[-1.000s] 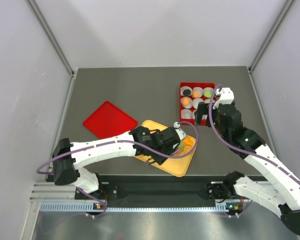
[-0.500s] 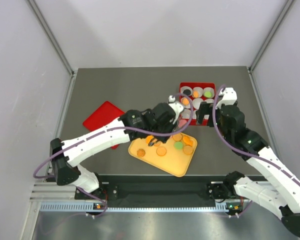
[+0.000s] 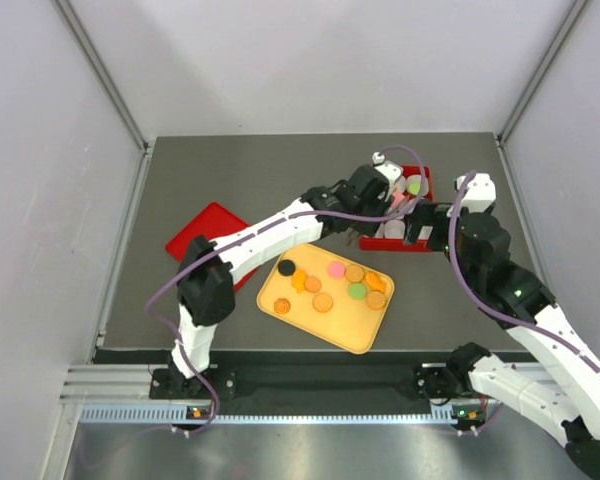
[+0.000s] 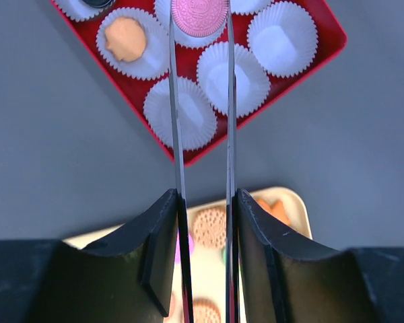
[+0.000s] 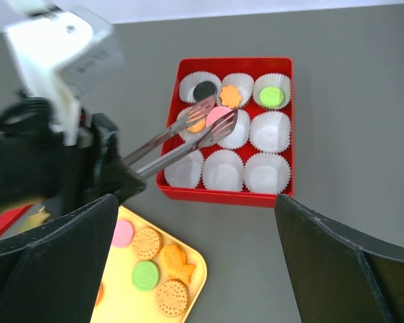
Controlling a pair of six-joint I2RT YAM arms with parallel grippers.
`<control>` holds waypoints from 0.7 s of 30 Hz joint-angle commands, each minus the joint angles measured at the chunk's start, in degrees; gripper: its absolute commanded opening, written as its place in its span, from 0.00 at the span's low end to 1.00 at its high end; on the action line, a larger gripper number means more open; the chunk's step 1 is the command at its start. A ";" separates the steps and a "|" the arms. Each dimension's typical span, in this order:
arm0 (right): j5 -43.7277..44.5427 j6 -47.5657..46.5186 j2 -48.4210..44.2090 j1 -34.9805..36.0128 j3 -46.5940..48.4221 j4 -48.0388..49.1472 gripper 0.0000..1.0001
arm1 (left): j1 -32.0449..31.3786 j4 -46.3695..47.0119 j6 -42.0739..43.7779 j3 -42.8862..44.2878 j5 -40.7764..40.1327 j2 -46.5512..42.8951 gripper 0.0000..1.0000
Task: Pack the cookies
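Observation:
My left gripper [image 4: 203,199] is shut on a pair of metal tongs [image 4: 177,134]. The tongs' tips pinch a pink cookie [image 4: 200,15] above a white paper cup in the middle of the red box [image 5: 222,196]. Black [image 5: 205,89], orange [image 5: 230,96] and green [image 5: 272,96] cookies lie in the box's far row of cups, and another orange one [image 5: 196,124] sits at the left. More cookies, among them black [image 3: 286,267], pink [image 3: 335,269] and green [image 3: 357,291], lie on the yellow tray [image 3: 365,330]. My right gripper [image 3: 412,228] hangs open at the box's near side, holding nothing.
A flat red lid [image 3: 205,235] lies on the grey table left of the tray. The left arm [image 3: 270,232] stretches across above the tray's far corner. Grey walls close in the table on three sides.
The left arm swung from over the yellow tray up and right to the red box, carrying the pink cookie in the tongs. The right arm drew back slightly to the right.

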 commanded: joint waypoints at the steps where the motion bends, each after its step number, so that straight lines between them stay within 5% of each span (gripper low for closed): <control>1: 2.61 -0.32 -1.85 0.04 3.08 -0.57 1.00 | 1.59 5.82 0.60 4.70 2.31 1.79 0.41; 15: 3.31 -0.50 -3.96 0.13 3.18 -2.77 1.00 | 3.79 7.32 -0.10 7.33 5.74 9.18 0.43; 21: 3.23 -0.41 -4.05 0.13 3.26 -2.95 1.00 | 3.88 7.23 0.16 8.04 5.57 9.70 0.52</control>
